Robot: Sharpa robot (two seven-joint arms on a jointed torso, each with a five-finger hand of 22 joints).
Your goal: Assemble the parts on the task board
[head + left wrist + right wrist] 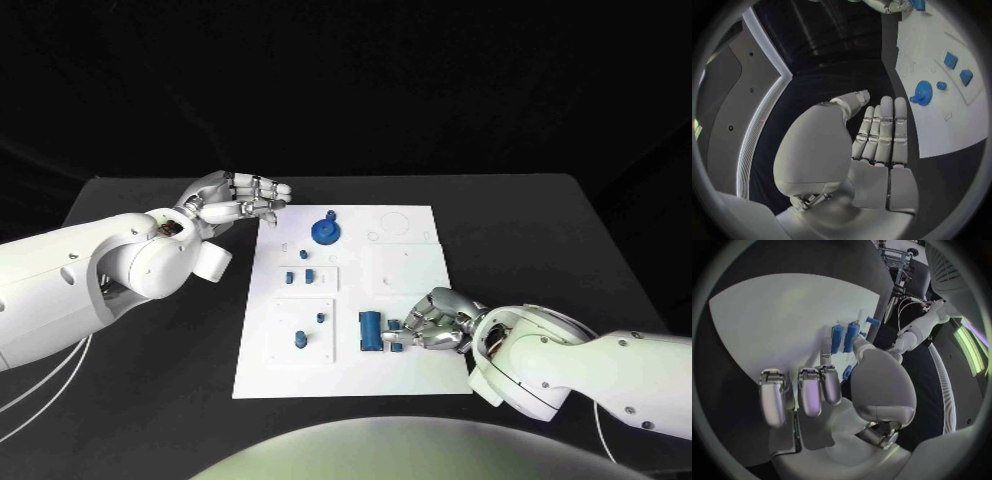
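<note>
The white task board [407, 372] lies in the middle of the table. A round blue part [329, 232] stands near its far edge, also seen as the round part [922, 93] past my left fingers. Small blue parts [299, 275] sit in a left recess, and others [300, 340] stand lower left. Two blue cylinders [371, 330] lie side by side near the front; my right hand [437, 322] hovers just right of them, with nothing plainly in its grasp. The thumb [864, 347] reaches toward the cylinders [844, 337], and a small blue piece [847, 372] lies beside it. My left hand [238, 200] holds nothing, off the far left corner.
The black table [159, 380] surrounds the board with free room on both sides. White board [404, 270] with blue parts on it lies between the two hands. My left forearm [87, 280] crosses the table's left side.
</note>
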